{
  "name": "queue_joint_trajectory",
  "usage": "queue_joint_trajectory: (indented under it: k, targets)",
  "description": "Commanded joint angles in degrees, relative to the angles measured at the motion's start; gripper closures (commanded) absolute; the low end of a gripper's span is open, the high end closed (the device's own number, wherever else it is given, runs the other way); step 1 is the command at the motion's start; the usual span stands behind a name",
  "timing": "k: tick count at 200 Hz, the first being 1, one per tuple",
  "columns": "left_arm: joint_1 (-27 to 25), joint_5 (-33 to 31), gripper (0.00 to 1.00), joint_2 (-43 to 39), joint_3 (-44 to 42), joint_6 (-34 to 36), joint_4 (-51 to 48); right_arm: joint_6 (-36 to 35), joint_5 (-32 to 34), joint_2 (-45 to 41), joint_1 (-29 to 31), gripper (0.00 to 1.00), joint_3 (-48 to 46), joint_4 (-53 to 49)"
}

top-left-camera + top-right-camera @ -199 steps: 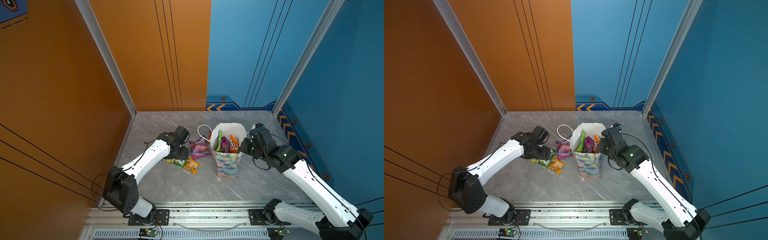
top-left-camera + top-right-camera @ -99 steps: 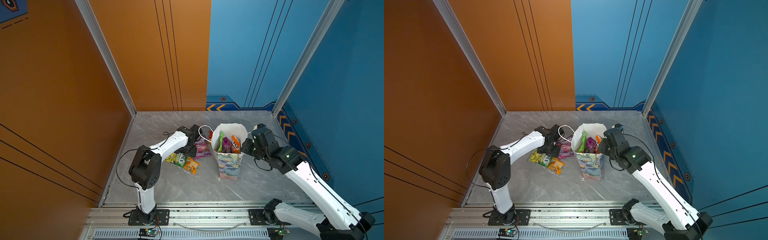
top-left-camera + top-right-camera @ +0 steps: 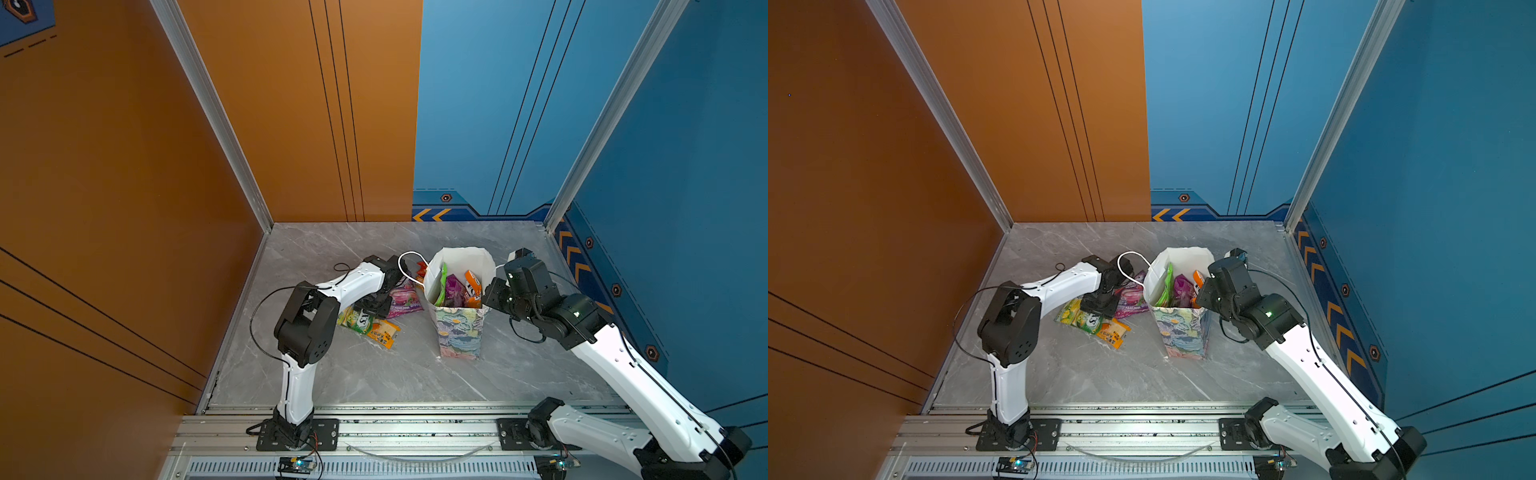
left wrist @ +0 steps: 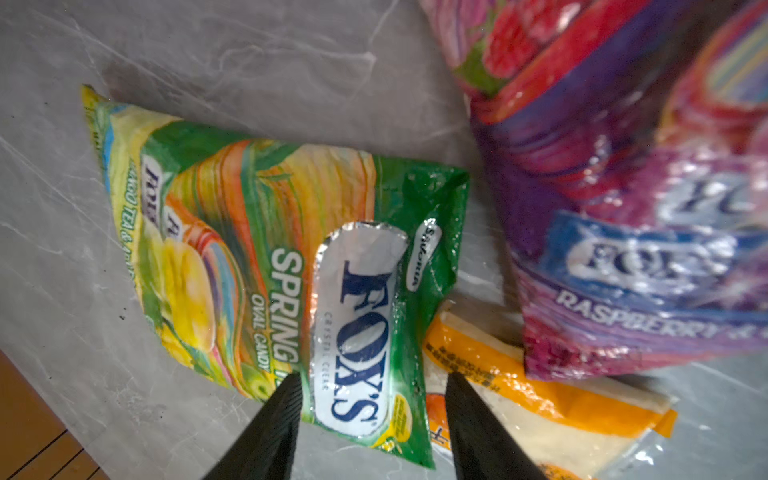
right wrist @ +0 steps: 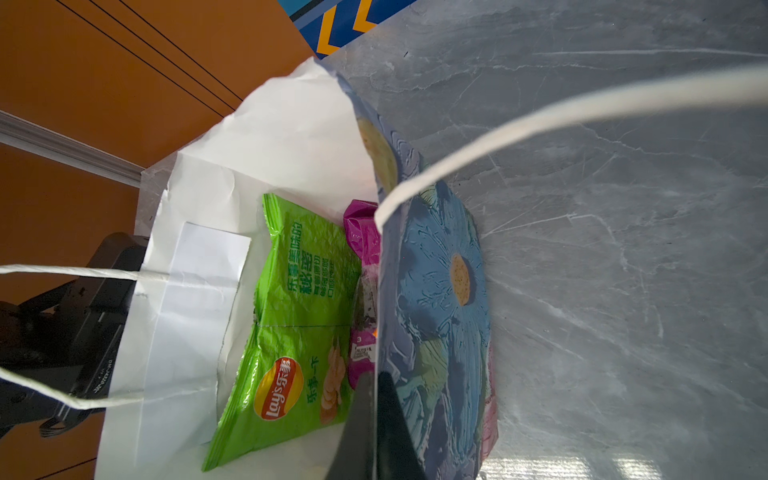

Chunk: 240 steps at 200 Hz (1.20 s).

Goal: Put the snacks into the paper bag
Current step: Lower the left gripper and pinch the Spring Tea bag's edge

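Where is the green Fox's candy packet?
In a top view the Fox's packet lies on the table left of the paper bag, overlapping an orange packet, under the left gripper.

Marble tabletop (image 3: 374, 374), upright paper bag (image 3: 459, 332), loose snacks (image 3: 359, 319)

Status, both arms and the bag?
Left gripper open, astride green packet on table. Right gripper shut on paper bag wall. Raspberry packet, orange packet close alongside.

Left arm (image 3: 353, 280) bent sharply at the elbow, forearm reaching toward the middle. My left gripper (image 4: 372, 376) points down, fingers apart. Right arm (image 3: 621, 363) leans in toward the middle; right gripper (image 5: 376, 378) pinched tight.
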Motion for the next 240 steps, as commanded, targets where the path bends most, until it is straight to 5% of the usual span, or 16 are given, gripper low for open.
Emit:
queue_joint_trajectory:
  k: [1, 84, 157, 240]
  targets:
    - [0.53, -1.78, 0.45, 1.86, 0.89, -0.80, -1.55, -0.83, 0.37, -1.36, -0.38, 1.00, -0.24, 2.67]
    - [1.95, -1.79, 0.48, 3.69, 0.55, -1.40, -0.08, -0.77, -0.04, -1.36, -0.37, 1.00, -0.84, 2.86]
    - [3.75, -1.26, 0.71, 2.39, -1.88, -2.91, 2.98, -0.65, -0.45, -1.10, -0.37, 1.00, -1.05, 3.08]
    - [4.87, 0.54, 0.68, 4.86, -3.15, -2.65, 4.26, -0.63, -0.13, -1.16, -0.11, 1.00, -0.27, 2.69]
